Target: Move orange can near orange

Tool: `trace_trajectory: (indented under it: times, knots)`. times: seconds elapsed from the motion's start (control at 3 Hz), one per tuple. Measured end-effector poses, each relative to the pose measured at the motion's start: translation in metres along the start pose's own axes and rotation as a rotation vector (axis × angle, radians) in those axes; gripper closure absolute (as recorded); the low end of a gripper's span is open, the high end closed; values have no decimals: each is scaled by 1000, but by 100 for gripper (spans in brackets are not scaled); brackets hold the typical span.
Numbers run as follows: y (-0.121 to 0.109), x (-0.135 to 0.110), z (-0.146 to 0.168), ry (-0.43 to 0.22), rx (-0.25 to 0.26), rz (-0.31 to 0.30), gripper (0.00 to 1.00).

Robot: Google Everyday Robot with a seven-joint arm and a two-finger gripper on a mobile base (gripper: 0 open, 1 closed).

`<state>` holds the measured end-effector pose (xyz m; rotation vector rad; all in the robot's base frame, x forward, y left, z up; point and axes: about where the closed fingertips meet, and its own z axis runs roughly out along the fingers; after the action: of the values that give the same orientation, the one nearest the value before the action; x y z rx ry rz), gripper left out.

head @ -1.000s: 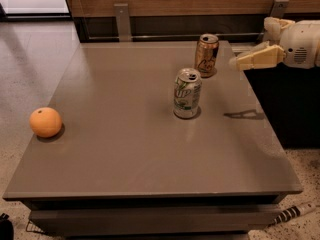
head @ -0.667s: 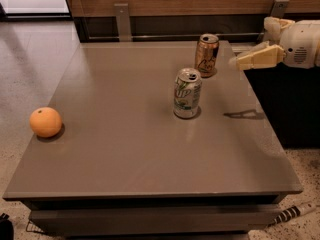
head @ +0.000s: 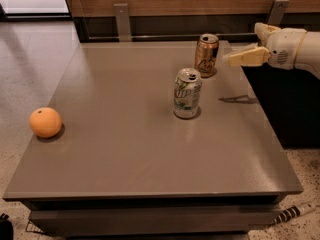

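The orange can point(head: 206, 55) stands upright at the far right of the grey table point(head: 125, 149); it is copper-orange with dark script and a silver top. The orange point(head: 45, 122) lies near the table's left edge, far from the can. My gripper point(head: 235, 59) hovers above the table's right edge, just right of the orange can at about its height, pointing left at it and apart from it. It holds nothing.
A white and green can point(head: 187, 93) stands upright near the table's middle, just in front of the orange can. A wooden wall with metal brackets point(head: 122, 19) runs behind the table. A striped cable point(head: 295, 211) lies on the floor at lower right.
My gripper has shifted slightly left, closer to the orange can. The cans and the orange have not moved.
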<state>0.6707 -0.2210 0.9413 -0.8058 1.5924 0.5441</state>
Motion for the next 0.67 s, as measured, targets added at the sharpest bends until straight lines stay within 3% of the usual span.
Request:
trace_trajectory:
  times: [0.67]
  knots:
    - [-39,24,28,-106,23,48,0]
